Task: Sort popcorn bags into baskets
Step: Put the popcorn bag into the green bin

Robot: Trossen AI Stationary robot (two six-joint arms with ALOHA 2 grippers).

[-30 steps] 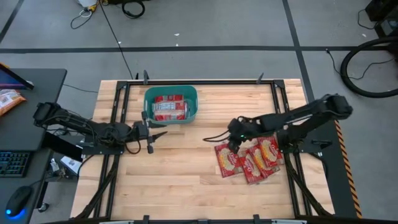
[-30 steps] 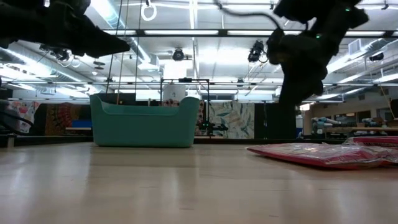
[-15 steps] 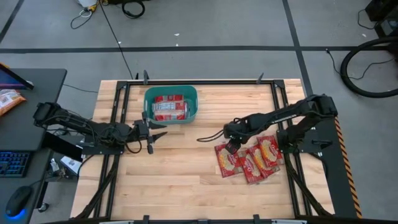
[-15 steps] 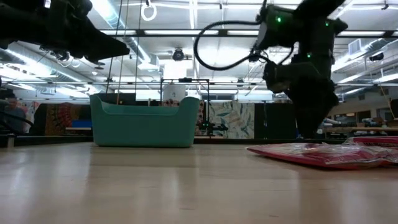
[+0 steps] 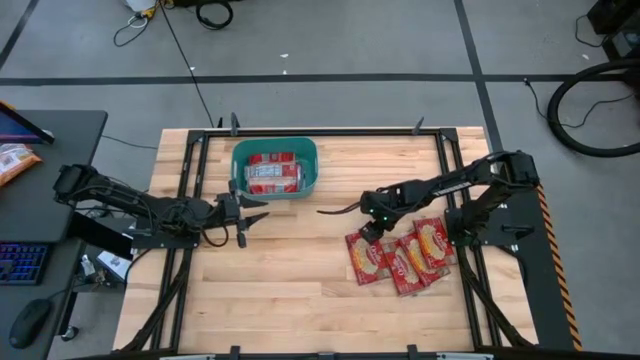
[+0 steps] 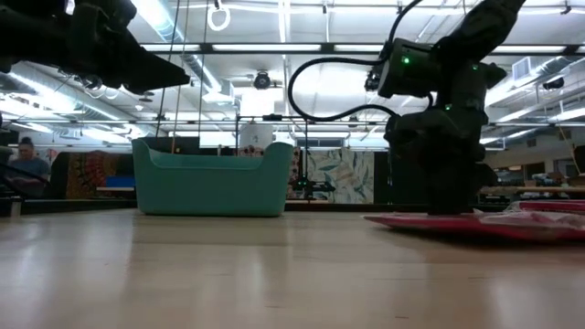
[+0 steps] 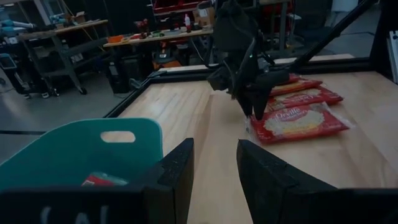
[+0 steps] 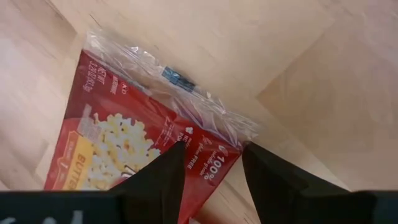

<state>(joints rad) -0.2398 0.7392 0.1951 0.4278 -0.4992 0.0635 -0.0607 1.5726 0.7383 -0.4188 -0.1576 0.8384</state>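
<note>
Since the earlier frame the right gripper (image 5: 372, 228) has come down from above the packets to the top edge of the leftmost one; left arm unchanged. Right gripper's fingers (image 8: 155, 180) are narrowly parted and straddle the packet's clear crimped end, not visibly clamped on it.

Popcorn bags (image 5: 405, 255): four flat rectangular packets, red with a yellow-orange popcorn picture, glossy film, transparent sealed seams. They lie side by side and slightly overlapping at about 4 o'clock on the table. More packets, red with white-grey panels (image 5: 271, 173), lie inside the basket (image 5: 240, 152).

Basket: teal-green plastic tub, rounded corners, low smooth walls, a slot handle in one end wall (image 7: 118, 136). It sits at about 11 o'clock on the table.

Left gripper (image 5: 250, 214) hovers just beside the basket, at its 7 o'clock corner, fingers (image 7: 177, 174) narrowly apart and holding nothing.

Table (image 5: 290, 285): pale wood planks with visible grain, edged by a black metal frame (image 5: 330, 131).

Room: grey floor with dark tape lines, loose cables (image 5: 585, 110) at 2 o'clock. A dark desk (image 5: 60, 150) stands at 9 o'clock. In the low view, ceiling strip lights (image 6: 274, 47) and a seated person (image 6: 27, 163) far off at left.
</note>
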